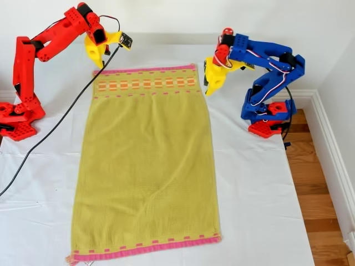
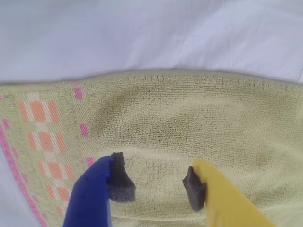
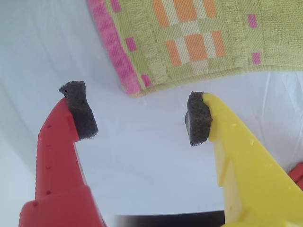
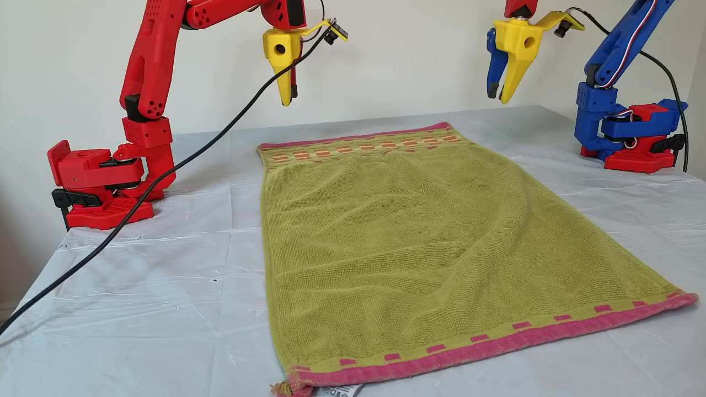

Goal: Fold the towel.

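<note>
Since nothing is folded yet, we judge the task to be at its very start, with every fold left to do. Nearest the exterior view's camera, the towel (image 1: pixel 147 166) lies flat and fully spread on the white tablecloth (image 1: pixel 260 210), one pink hem (image 1: pixel 147 247) at the near edge and only soft ripples across its yellow-green middle. Farther back sits its band of orange blocks (image 1: pixel 145 84), with the second pink hem at the far edge. Near that far end both our grippers hang above the cloth, touching nothing. At the exterior view's far right, our first gripper (image 1: pixel 211 83), on the blue arm, hovers over the towel's long edge just short of the block band; its jaws stand moderately apart with only terry showing between the foam pads (image 2: pixel 122 182), and it holds nothing. At the exterior view's far left, our second gripper (image 1: pixel 99 62), on the red arm, hangs just outside the far corner of the towel, over bare tablecloth; its jaws gape wide and it too is empty. We reckon both must descend and pinch the far corners before a first fold can begin.
</note>
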